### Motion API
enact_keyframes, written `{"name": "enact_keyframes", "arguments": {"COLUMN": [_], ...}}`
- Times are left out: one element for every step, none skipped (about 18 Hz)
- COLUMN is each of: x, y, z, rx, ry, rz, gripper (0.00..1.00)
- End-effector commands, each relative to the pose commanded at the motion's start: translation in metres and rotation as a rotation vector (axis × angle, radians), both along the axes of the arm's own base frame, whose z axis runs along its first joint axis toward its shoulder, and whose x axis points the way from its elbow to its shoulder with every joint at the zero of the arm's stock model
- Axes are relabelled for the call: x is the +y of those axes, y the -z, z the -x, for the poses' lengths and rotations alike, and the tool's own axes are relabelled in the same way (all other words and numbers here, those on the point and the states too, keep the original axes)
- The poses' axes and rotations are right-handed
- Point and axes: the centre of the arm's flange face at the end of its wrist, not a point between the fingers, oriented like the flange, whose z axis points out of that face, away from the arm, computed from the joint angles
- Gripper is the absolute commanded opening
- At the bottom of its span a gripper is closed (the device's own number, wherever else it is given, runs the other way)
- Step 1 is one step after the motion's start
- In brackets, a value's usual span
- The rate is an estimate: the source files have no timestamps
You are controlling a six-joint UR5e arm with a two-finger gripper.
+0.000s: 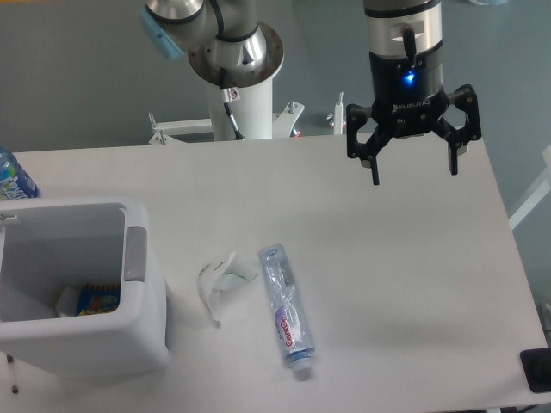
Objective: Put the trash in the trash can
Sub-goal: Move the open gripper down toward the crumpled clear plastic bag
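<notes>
Black and angular, the end effector (413, 172) was seen hanging above the far right part of the bench (387, 275), its two fingers spread wide with nothing between them. A small blue light glowed on its body, below a cylindrical silver-and-black wrist. Behind it, a white column with a round metal flange was mounted at the bench's far edge.

The bench surface was matte, pale and smooth. Well apart from the end effector, toward the near middle, the flattened bottle (287, 311) was laid lengthwise, its clear plastic creased and crushed, its white label marked with red lettering and its cap end pointed at the near edge. Just beside it on the left, the wrapper scrap (220, 280) was found, a crumpled piece of white and clear film with raised, folded edges.

Further left, the trash can (142, 318) was placed at the near left corner: a large white plastic bin, rectangular with rounded corners, a grey tab set on its right rim. Some colourful packaging was visible inside. A blue-labelled bottle (12, 178) was partly cut off at the left edge, behind the bin.
</notes>
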Motion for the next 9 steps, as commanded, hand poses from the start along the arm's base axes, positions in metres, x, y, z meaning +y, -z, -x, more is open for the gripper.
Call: {"name": "enact_keyframes", "arguments": {"x": [0.001, 0.001, 0.002, 0.002, 0.004, 0.005, 0.006, 0.007, 0.007], "y": [0.001, 0.002, 0.004, 0.007, 0.008, 0.007, 0.009, 0.012, 0.017], "z": [-0.001, -0.001, -0.002, -0.003, -0.004, -0.001, 0.000, 0.000, 0.000], "rx": [-0.001, -0.001, -0.005, -0.008, -0.007, 0.013, 0.031, 0.038, 0.032], "ry": [0.002, 0.003, 0.004, 0.004, 0.004, -0.001, 0.001, 0.004, 0.002], "rz": [0.001, 0.001, 0.004, 0.005, 0.001, -0.012, -0.024, -0.027, -0.025], "gripper": [1.00, 1.00, 1.00, 1.00, 1.00, 1.00, 1.00, 1.00, 1.00]}}
